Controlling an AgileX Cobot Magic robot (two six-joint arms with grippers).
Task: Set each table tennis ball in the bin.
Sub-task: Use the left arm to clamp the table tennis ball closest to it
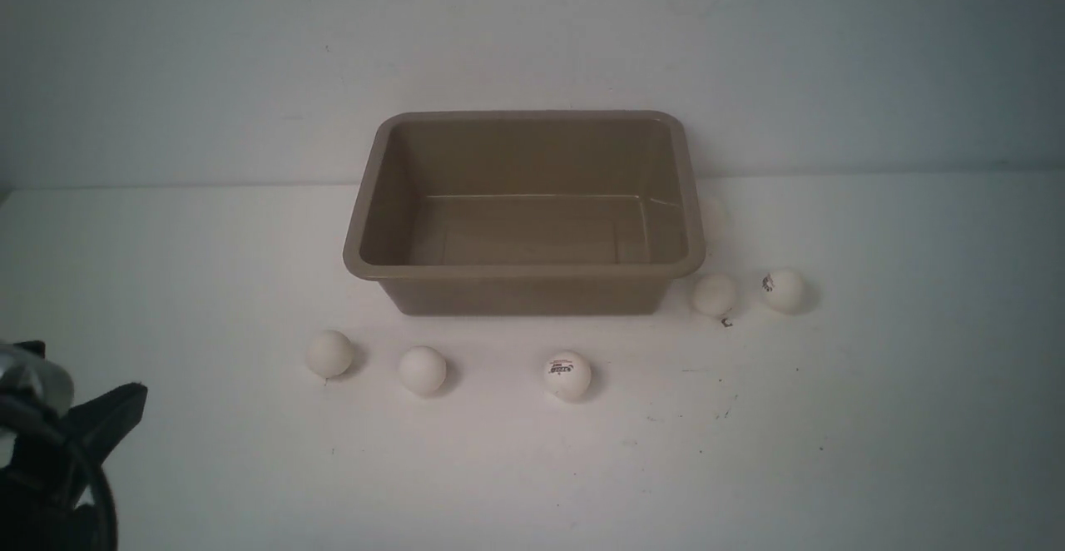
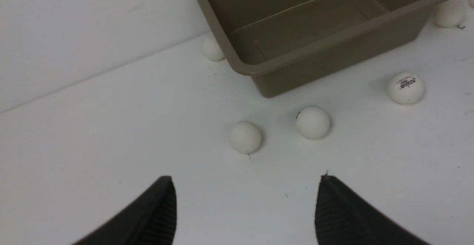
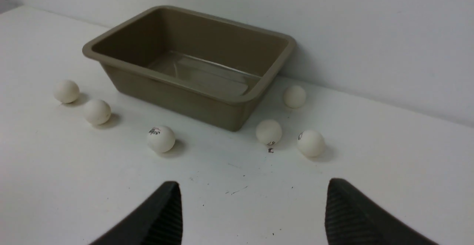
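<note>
Table tennis balls (image 1: pixel 423 369) lie loose on the table (image 1: pixel 915 451) around the empty bin (image 1: pixel 524 270), none deposited; left gripper (image 2: pixel 246 178) and right gripper (image 3: pixel 253 181) both stand spread and empty, evidently readied for picking.

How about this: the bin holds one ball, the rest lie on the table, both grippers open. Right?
No: the front view shows the bin empty. All the balls lie on the table; left gripper and right gripper are open.
</note>
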